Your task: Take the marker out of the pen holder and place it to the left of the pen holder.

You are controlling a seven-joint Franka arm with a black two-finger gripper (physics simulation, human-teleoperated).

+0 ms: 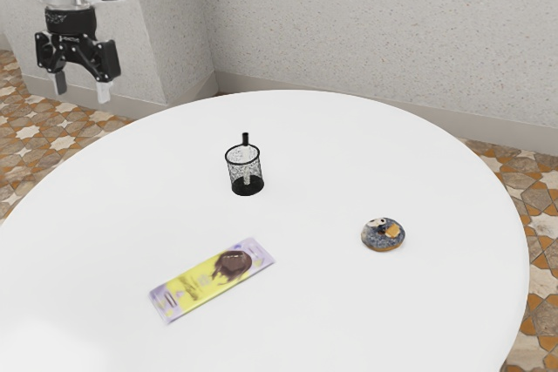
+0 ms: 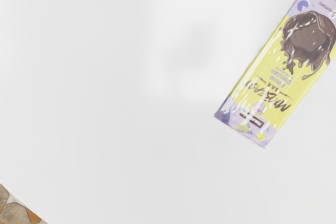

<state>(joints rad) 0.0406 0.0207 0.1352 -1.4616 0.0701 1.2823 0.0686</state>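
Behind everything, a pale speckled wall, with brown-and-orange patterned floor down both sides of the exterior view. Across the middle and lower frame, a round white table. Just above and left of the frame's centre, an upright black mesh pen holder; inside it, nearly upright, the marker, black end poking above the rim and pale length visible through the mesh. At the upper left, well apart from the pen holder, the black gripper, jaws spread wide, pointing down and empty. Flat at the lower left of centre, a yellow-and-lilac wrapped bar, set slantwise, with a chocolate picture near one end. Right of centre, a small dark-topped donut with pale and orange bits on it. In the wrist view, the same bar near a faint grey shadow on the table, and a bit of floor past the table's edge.
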